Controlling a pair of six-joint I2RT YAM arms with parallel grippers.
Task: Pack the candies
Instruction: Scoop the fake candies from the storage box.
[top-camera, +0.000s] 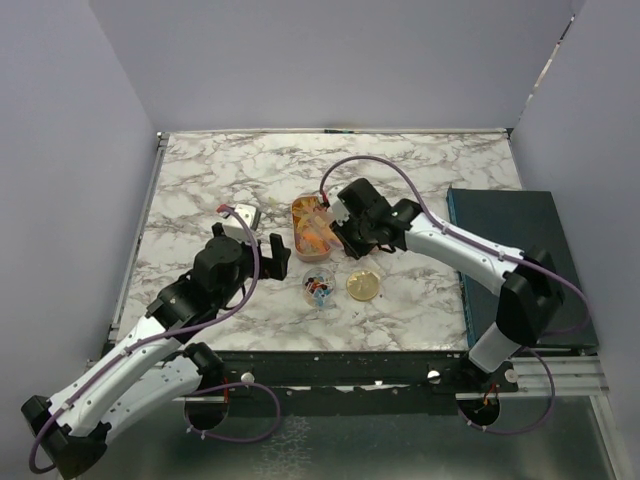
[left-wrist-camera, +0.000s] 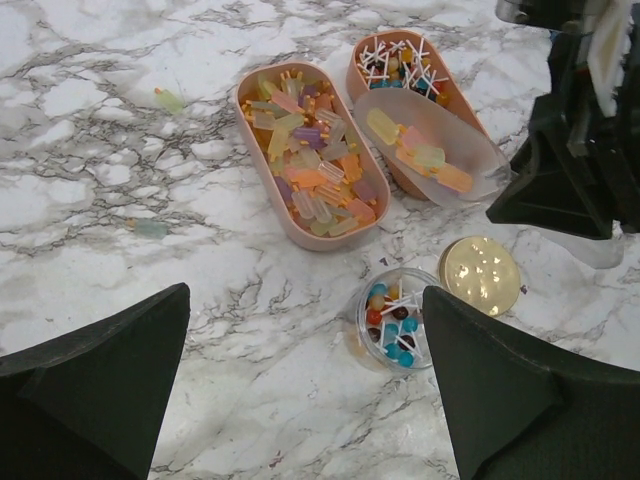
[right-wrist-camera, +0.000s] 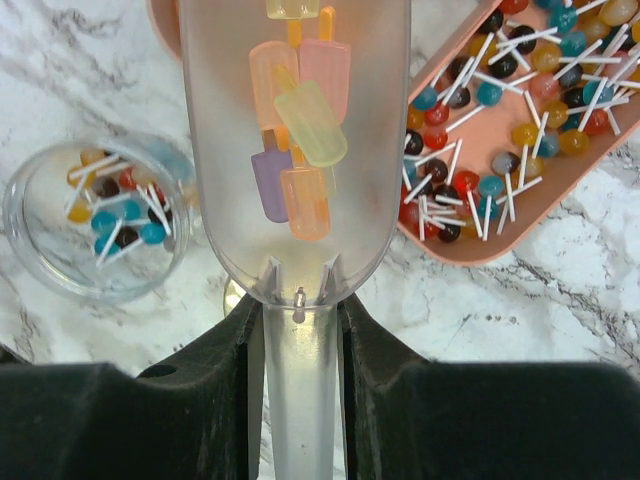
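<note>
Here, candies (right-wrist-camera: 298, 150) in scoop (right-wrist-camera: 222, 150), jar (right-wrist-camera: 20, 250), trays (left-wrist-camera: 322, 244)

A white tabletop (top-camera: 400, 170) veined in grey marble carries everything. Near its middle two oval orange-rimmed trays lie close side by side: the left tray (left-wrist-camera: 318, 245) holds pastel ice-lolly candies (left-wrist-camera: 310, 160), the right tray (left-wrist-camera: 468, 108) round lollipops (left-wrist-camera: 395, 60). Just in front of them stands a small clear jar (left-wrist-camera: 362, 320), with a round gold lid (left-wrist-camera: 480, 275) lying flat beside it. Two loose pale green candies (left-wrist-camera: 168, 100) rest on bare marble left of the trays, well apart. A dark teal slab (top-camera: 520, 260) lies along the right edge
</note>
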